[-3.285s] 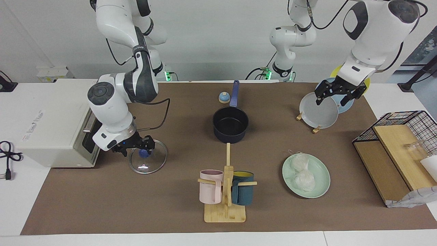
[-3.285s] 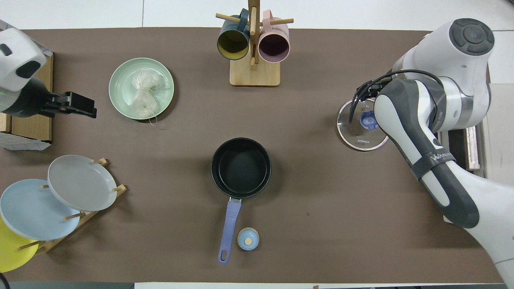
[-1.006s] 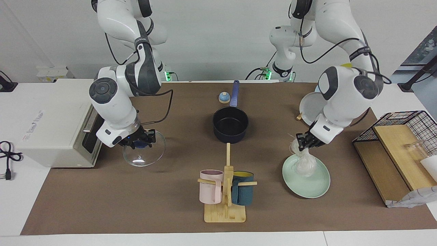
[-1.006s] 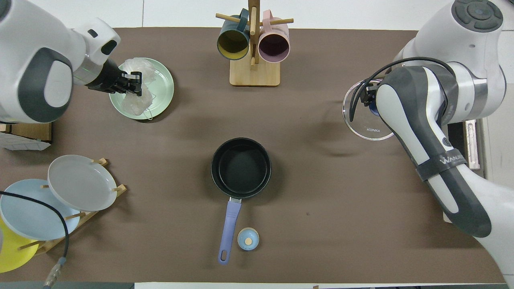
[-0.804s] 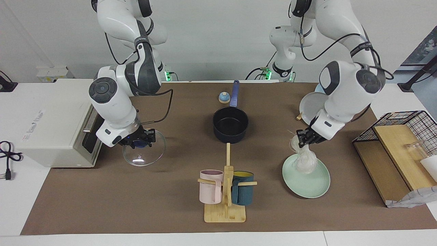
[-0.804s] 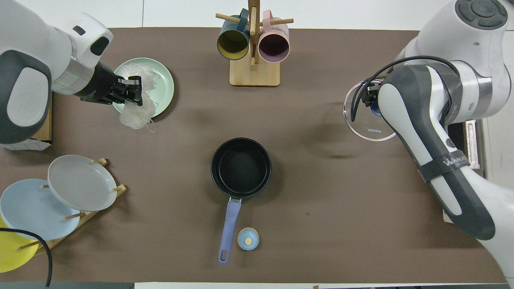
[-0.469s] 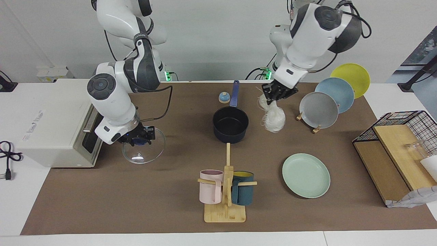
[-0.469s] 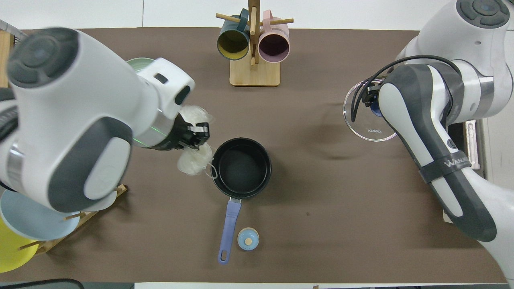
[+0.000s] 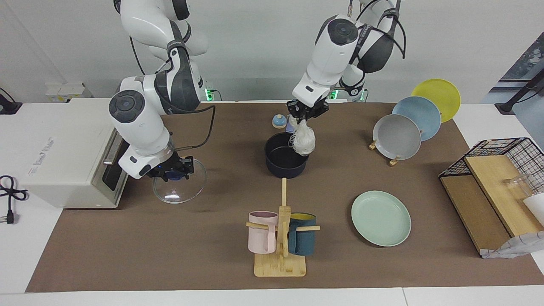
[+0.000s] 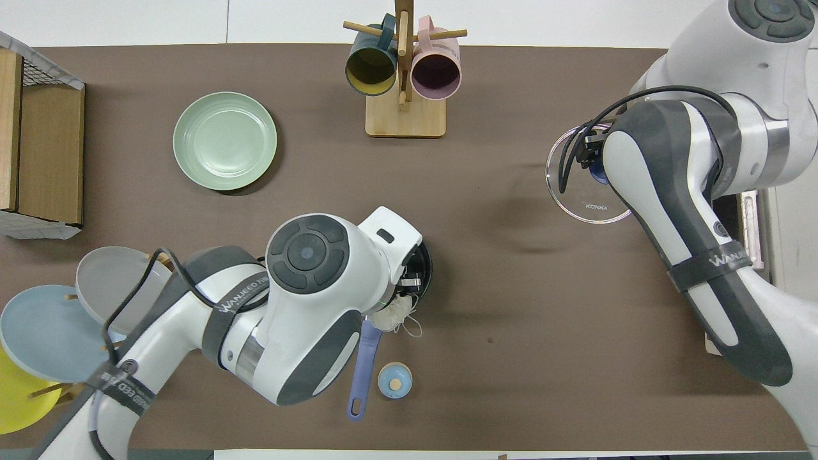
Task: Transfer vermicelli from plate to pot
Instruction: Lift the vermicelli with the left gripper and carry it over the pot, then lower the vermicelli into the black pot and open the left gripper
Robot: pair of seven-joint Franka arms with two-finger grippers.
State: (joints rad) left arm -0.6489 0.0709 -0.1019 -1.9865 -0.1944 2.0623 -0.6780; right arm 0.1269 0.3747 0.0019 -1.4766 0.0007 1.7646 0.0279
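Note:
The vermicelli (image 9: 304, 142) hangs as a whitish clump from my left gripper (image 9: 305, 117), which is shut on its top. It dangles over the dark pot (image 9: 280, 163), above the rim near the blue handle (image 10: 365, 364). From overhead the left arm covers most of the pot (image 10: 424, 262), and only a bit of vermicelli (image 10: 396, 314) shows below the left gripper (image 10: 412, 279). The mint-green plate (image 9: 381, 218) (image 10: 225, 140) lies bare, toward the left arm's end. My right gripper (image 9: 174, 170) (image 10: 591, 163) is shut on the blue knob of a glass lid (image 9: 179, 187) (image 10: 585, 191), holding it well above the table.
A wooden mug rack (image 9: 280, 244) with a pink and a teal mug stands farther from the robots than the pot. A small blue knob (image 9: 279, 122) sits beside the pot handle. Grey, blue and yellow plates (image 9: 399, 137) stand in a rack. A toaster oven (image 9: 63, 157) and a wire crate (image 9: 497, 187) flank the mat.
My left gripper lifted the vermicelli off the plate and carried it to above the pot, leaving the plate bare. The right gripper gripped the lid and lifted it.

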